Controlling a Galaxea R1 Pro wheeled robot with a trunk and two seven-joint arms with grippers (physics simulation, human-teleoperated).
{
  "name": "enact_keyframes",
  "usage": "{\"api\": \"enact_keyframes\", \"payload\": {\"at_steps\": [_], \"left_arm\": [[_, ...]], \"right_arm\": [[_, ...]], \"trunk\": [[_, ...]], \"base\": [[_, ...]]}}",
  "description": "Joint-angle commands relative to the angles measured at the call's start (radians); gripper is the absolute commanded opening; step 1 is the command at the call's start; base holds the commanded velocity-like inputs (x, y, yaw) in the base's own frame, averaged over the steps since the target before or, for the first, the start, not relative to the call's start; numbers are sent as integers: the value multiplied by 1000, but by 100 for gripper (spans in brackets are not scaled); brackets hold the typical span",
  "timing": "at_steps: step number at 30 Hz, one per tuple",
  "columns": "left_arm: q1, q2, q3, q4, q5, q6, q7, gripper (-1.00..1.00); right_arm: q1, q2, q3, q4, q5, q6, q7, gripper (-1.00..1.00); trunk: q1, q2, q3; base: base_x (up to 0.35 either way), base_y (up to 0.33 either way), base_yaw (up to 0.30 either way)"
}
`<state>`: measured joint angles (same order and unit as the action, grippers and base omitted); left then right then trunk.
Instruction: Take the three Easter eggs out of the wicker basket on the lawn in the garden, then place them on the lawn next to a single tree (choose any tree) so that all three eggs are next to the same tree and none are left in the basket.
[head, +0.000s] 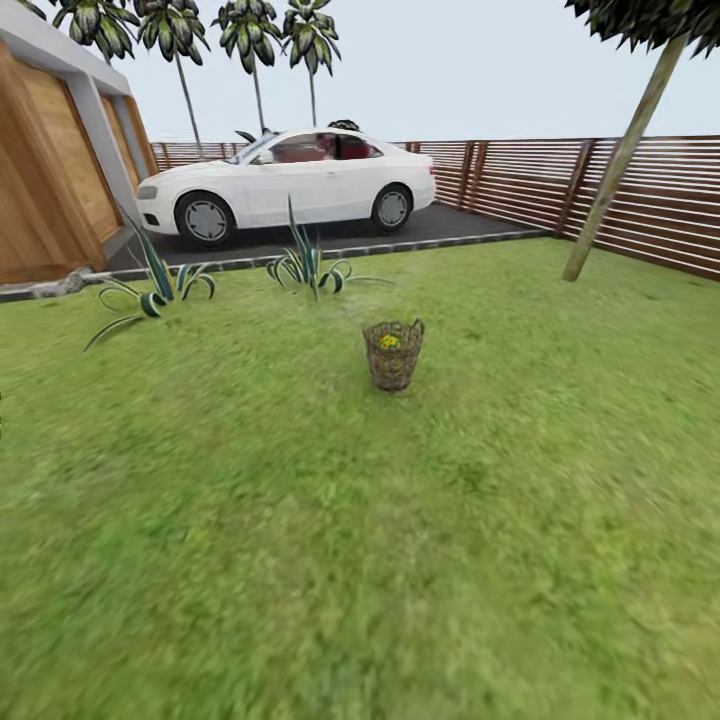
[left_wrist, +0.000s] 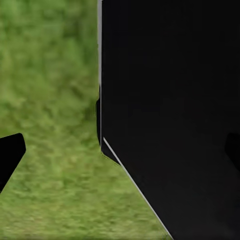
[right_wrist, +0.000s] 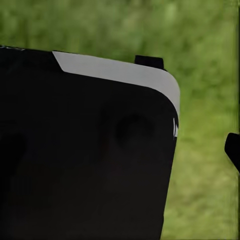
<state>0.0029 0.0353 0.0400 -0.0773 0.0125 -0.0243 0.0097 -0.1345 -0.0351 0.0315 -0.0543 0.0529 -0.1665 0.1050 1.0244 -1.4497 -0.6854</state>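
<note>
Black finger (left_wrist: 9, 156) tip pokes in at the edge of the left wrist view, with a dark bit at the opposite edge; a big black robot body panel (left_wrist: 170, 115) blocks most of the space between, so can't tell how far apart the left fingers are. Same on the right wrist view: one black finger (right_wrist: 232, 150) tip at the edge, a black panel with a pale grey rim (right_wrist: 90, 150) across the rest, finger spread can't be told. Blurred green grass lies behind both.

Head view: lawn (head: 300, 560) wide and open, bare grass all the way from the near edge up to the wicker basket (head: 393, 356). Basket stands upright mid-lawn, well apart from everything, free room on all sides. Yellow Easter eggs (head: 389, 342) show inside it near the rim; count not clear.

Tree (head: 620, 160) with a leaning trunk rises at the far right of the lawn, base just beside the brown slatted fence (head: 520, 185), well apart from the basket, open grass between. Two spiky agave plants (head: 305, 262) sit along the lawn's far edge, by the grey stone kerb (head: 250, 263). Beyond it, a dark driveway with a white car (head: 285, 185), and a wooden garage door (head: 50, 170) at far left. Palms (head: 250, 30) behind.
</note>
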Motion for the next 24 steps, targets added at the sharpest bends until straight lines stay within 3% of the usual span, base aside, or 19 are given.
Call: {"api": "enact_keyframes", "payload": {"at_steps": [1, 24], "left_arm": [[0, 0, 4, -1, 1, -2, 1, 100], [1, 0, 3, -1, 1, -2, 1, 100]], "right_arm": [[0, -1, 2, 1, 6, -3, 1, 100], [0, -4, 2, 2, 4, -2, 1, 100]], "trunk": [[1, 0, -1], [1, 0, -1]], "base": [[327, -97, 61], [328, -91, -4]]}}
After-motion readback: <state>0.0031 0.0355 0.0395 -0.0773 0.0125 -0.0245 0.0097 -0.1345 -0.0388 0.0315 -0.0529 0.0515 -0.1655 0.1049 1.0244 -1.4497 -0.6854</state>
